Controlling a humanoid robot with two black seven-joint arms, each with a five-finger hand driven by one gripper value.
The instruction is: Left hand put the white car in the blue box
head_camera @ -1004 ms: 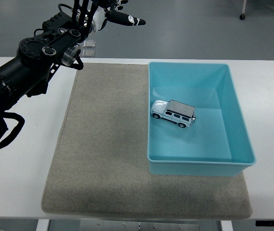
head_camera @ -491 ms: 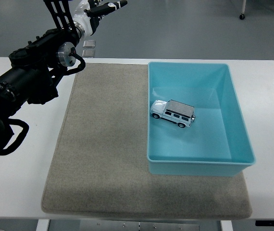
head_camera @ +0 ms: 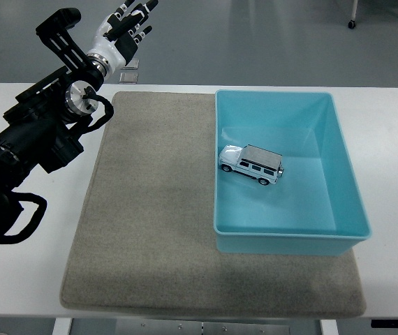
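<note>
The white car [head_camera: 251, 164], a small white toy SUV with a grey roof, rests on the floor of the blue box [head_camera: 345, 188], near its left wall. The box stands on the right part of a grey mat [head_camera: 150, 209]. My left hand [head_camera: 126, 28] is raised at the far left, beyond the table's far edge, well away from the box. Its fingers are spread and it holds nothing. The black left arm [head_camera: 38, 132] runs in from the left edge. The right arm is out of view.
The white table [head_camera: 38, 279] carries the mat. Two small grey plates [head_camera: 128, 70] lie on the floor just past the table's far edge. A chair's castors [head_camera: 351, 23] show at the top right.
My left arm has swung back to the left and the hand has turned, with its fingers now pointing up and spread. The car and the box have not moved.
</note>
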